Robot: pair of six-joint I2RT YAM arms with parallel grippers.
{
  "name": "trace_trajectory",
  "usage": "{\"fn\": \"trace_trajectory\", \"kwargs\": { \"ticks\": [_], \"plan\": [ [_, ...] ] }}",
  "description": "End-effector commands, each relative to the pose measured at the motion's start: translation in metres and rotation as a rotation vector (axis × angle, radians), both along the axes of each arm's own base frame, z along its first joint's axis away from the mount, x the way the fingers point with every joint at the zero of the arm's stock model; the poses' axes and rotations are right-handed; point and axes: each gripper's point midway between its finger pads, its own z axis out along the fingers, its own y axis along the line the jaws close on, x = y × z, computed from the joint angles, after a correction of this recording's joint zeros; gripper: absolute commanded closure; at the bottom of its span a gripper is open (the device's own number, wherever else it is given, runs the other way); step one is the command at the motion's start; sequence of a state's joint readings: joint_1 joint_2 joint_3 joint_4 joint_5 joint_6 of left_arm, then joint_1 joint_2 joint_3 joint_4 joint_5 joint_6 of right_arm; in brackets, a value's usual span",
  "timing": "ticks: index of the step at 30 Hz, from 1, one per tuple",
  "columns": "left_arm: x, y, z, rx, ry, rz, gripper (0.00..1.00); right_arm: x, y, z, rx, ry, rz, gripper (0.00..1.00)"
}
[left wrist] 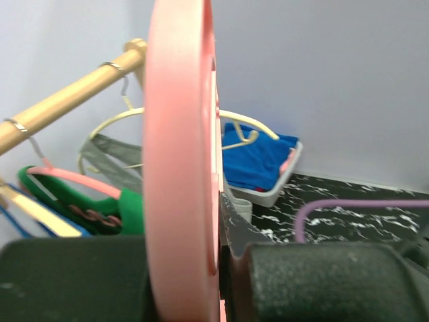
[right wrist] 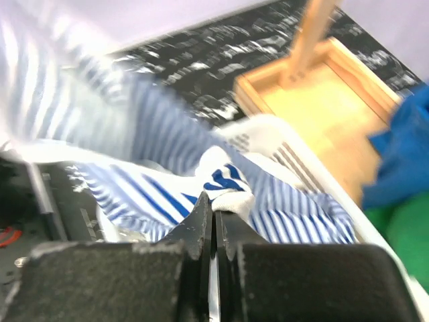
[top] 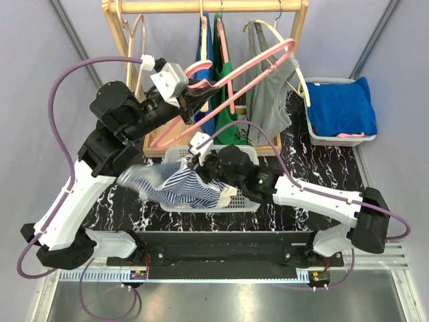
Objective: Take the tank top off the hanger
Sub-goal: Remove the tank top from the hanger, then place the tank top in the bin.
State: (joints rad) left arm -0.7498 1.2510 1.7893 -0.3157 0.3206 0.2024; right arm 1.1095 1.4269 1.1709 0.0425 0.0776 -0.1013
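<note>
The blue-and-white striped tank top (top: 175, 188) hangs bunched over a white basket (top: 201, 206), apart from the pink hanger (top: 261, 60). My right gripper (top: 200, 161) is shut on a fold of the tank top (right wrist: 231, 181); in the right wrist view its tips (right wrist: 214, 208) pinch the cloth above the basket rim (right wrist: 295, 157). My left gripper (top: 203, 90) is raised in front of the rack and shut on the pink hanger, which slants up to the right with nothing on it. In the left wrist view the hanger (left wrist: 177, 168) fills the gap between the left gripper's (left wrist: 201, 275) fingers.
A wooden clothes rack (top: 201, 7) stands at the back with a grey top (top: 268, 100), a green garment (top: 228, 127) and a blue one on hangers. A white bin of blue cloth (top: 340, 107) sits at the back right.
</note>
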Motion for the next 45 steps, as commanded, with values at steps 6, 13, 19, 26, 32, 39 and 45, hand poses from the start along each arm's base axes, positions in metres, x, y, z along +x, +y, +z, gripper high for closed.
{"fn": "trace_trajectory", "kwargs": {
  "ticks": [6,13,19,26,32,39,45],
  "plan": [
    [0.017,0.041,0.033,-0.037,-0.089,0.241,1.0,0.048,-0.107,0.058,0.207,-0.098,-0.384,1.0],
    [0.019,0.086,0.014,0.067,-0.044,0.421,1.0,0.051,-0.171,0.108,0.29,-0.221,-0.484,1.0],
    [0.011,0.111,0.011,0.075,-0.058,0.495,1.0,0.047,-0.158,0.133,0.27,-0.246,-0.394,1.0],
    [0.015,0.141,-0.003,0.16,0.037,0.641,1.0,0.049,-0.137,0.096,0.201,-0.169,-0.331,1.0],
    [0.006,0.162,-0.026,0.187,0.064,0.692,1.0,0.043,-0.111,0.038,0.138,-0.052,-0.232,1.0],
    [0.012,0.175,-0.046,0.212,0.186,0.744,1.0,0.036,-0.108,-0.055,0.075,0.135,-0.247,1.0],
    [0.035,0.164,-0.051,0.265,0.282,0.753,1.0,0.031,-0.105,-0.108,0.033,0.239,-0.256,0.97]
  ]
}}
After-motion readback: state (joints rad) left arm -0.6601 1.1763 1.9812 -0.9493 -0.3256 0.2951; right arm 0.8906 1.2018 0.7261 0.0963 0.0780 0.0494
